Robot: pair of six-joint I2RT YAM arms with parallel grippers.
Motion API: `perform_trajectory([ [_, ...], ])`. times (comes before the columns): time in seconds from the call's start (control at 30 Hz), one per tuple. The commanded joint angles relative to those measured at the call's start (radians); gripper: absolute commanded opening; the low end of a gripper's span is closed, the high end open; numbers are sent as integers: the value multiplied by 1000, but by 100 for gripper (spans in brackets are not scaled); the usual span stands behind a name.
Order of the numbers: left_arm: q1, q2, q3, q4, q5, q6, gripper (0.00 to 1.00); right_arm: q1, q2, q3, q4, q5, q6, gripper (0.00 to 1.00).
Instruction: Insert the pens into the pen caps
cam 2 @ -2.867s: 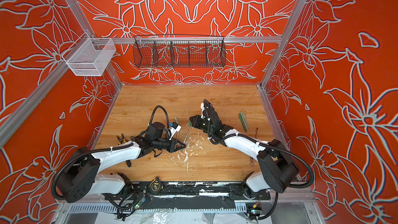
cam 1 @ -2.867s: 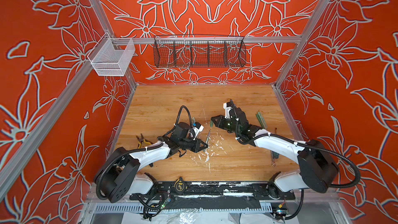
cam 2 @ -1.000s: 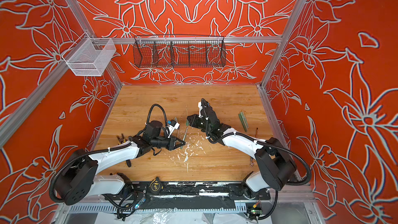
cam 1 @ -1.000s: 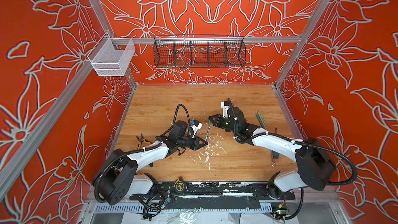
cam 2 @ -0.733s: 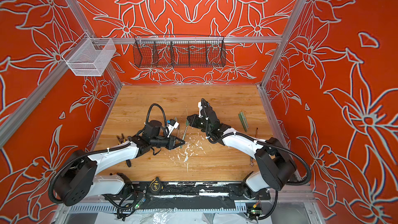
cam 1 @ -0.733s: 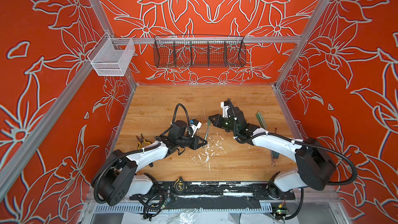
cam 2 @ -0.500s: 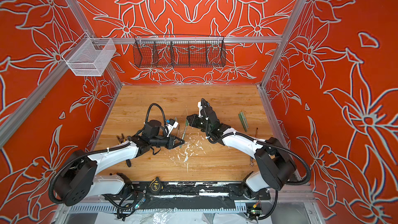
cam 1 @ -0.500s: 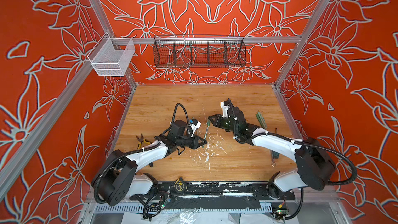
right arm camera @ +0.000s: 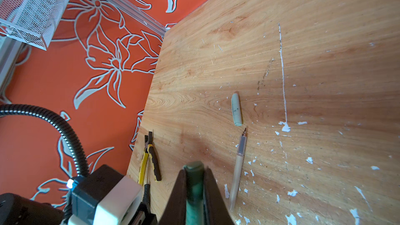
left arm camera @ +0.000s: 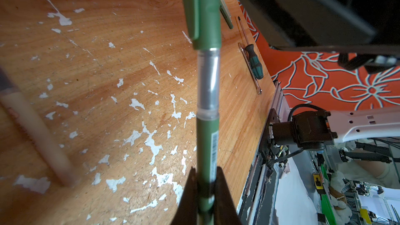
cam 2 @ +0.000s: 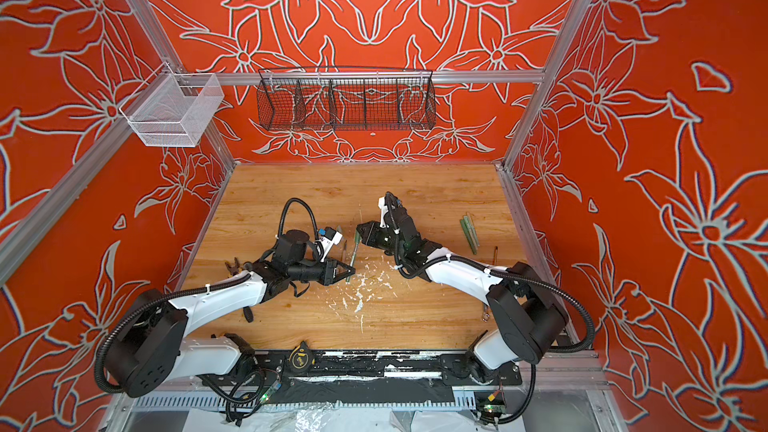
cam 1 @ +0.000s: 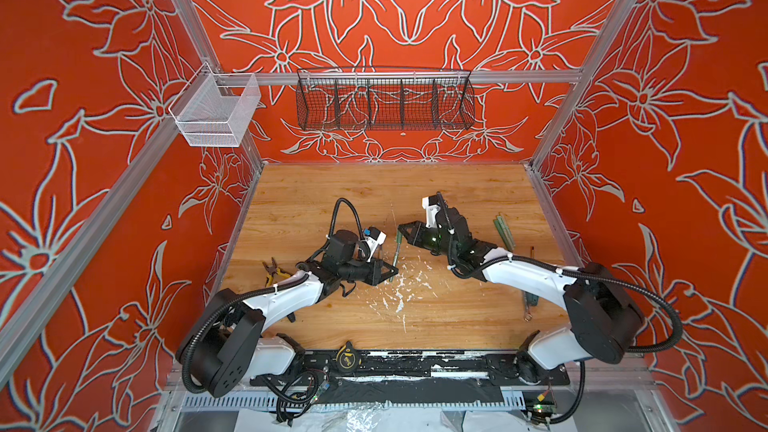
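Observation:
A green pen (left arm camera: 207, 146) is clamped at its rear end in my shut left gripper (left arm camera: 205, 182). Its clear grey neck (left arm camera: 208, 81) runs into a green pen cap (left arm camera: 203, 11), so the tip is hidden. My right gripper (right arm camera: 194, 176) is shut on that dark green cap (right arm camera: 193, 169). In both top views the pen (cam 1: 395, 254) (cam 2: 352, 257) spans the gap between the left gripper (cam 1: 392, 272) (cam 2: 350, 272) and the right gripper (cam 1: 400, 229) (cam 2: 358, 230) above mid-table. A loose pale cap (right arm camera: 236, 109) and a pale pen (right arm camera: 237, 169) lie on the wood beside them.
Yellow-handled pliers (cam 1: 272, 272) lie at the left edge. Capped green pens (cam 1: 503, 230) and a green-handled screwdriver (left arm camera: 255, 63) lie at the right. White paint flecks (cam 1: 399, 292) dot the middle. Two wire baskets (cam 1: 384, 103) hang on the walls; a tape measure (cam 1: 345, 353) sits at the front.
Since the earliest frame my right gripper has carried the cap leftward to the pen held in my left gripper. Over the last second both have drifted slightly left, still joined.

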Motion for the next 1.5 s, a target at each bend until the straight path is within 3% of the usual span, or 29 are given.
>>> perform_trajectory([
  [0.0, 9, -18, 10, 37, 17, -1, 0, 18, 16, -13, 26, -7, 17, 10],
  [0.63, 41, -79, 3, 98, 31, -16, 0, 89, -99, -141, 59, 29, 41, 11],
  [1.07, 32, -101, -44, 241, 189, -51, 0, 42, -391, -125, -147, 60, -103, 61],
  [1.2, 11, -80, -42, 295, 250, -62, 0, 25, -430, -113, -181, -4, -151, 67],
  [1.37, -15, -53, -45, 396, 339, -97, 0, 23, -406, -67, -190, -149, -216, 68],
  [1.47, -26, -51, -47, 425, 362, -107, 0, 23, -405, -72, -185, -170, -231, 68],
])
